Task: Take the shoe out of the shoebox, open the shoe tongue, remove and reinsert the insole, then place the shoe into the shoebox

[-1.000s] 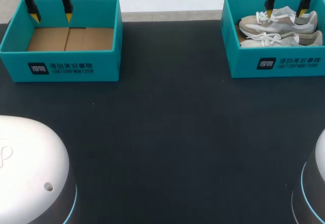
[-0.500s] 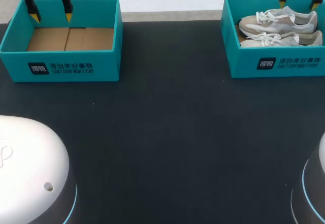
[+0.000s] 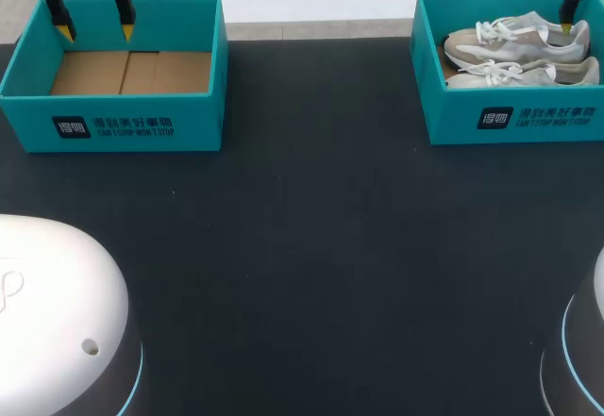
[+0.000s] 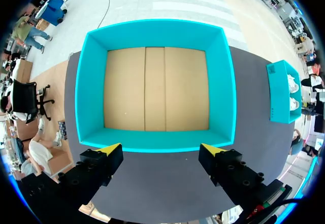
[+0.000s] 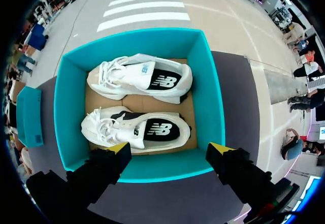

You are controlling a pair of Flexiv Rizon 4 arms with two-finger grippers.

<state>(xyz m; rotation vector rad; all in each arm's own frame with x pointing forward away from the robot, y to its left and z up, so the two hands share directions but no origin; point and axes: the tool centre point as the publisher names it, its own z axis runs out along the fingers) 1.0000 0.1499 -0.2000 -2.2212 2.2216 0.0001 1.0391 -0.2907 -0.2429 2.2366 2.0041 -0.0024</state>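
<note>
At ten o'clock on my black table (image 3: 311,246) sits the empty teal shoebox (image 3: 113,119), its bare cardboard floor (image 4: 155,89) showing. My left gripper (image 4: 160,148) hangs above it with fingers spread wide. It is released, with nothing between them.

At two o'clock stands the second shoebox (image 3: 514,119). Both shoes lie in it upright, laces toward nine o'clock: the far shoe (image 5: 139,77) along the back wall, the near shoe (image 5: 134,128) just beside it on the six o'clock side.

My right gripper (image 5: 170,148) hangs over that box, by its three o'clock end in the head view, where only one yellow fingertip (image 3: 567,25) shows. From the wrist its fingers stand wide apart — released, touching neither shoe.
</note>
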